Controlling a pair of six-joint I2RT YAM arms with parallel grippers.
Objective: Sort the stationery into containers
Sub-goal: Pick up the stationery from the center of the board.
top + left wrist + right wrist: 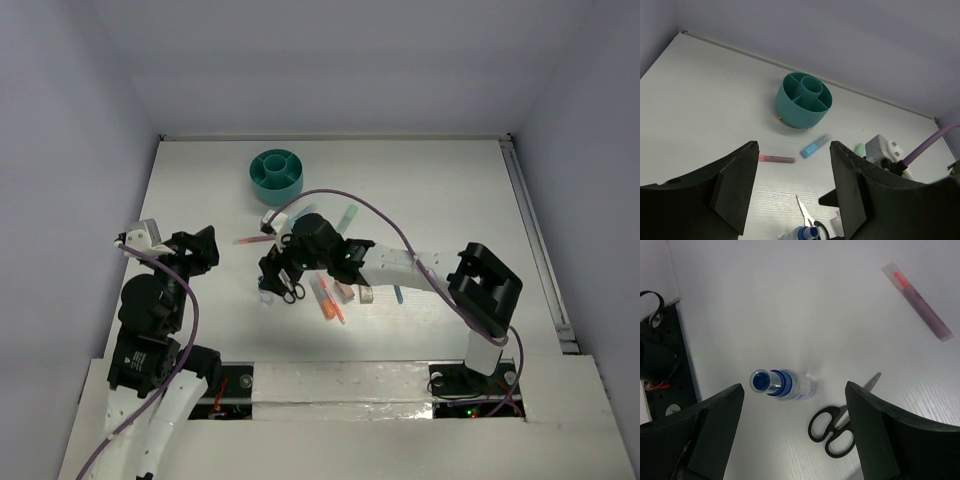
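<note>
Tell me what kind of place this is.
Probably a lab robot cell: white table boxed in by grey walls, left arm and right arm mounted at its edge, scissors and a teal desk organiser laid out.

Organiser (802, 107): teal plastic, smooth, with a soft sheen.
Surface (790, 300): white, matt, faintly grained.
Bottle (785, 385): clear plastic with a glossy blue cap.
Scissors (846, 412): glossy black plastic handles, bare metal blades.
</note>
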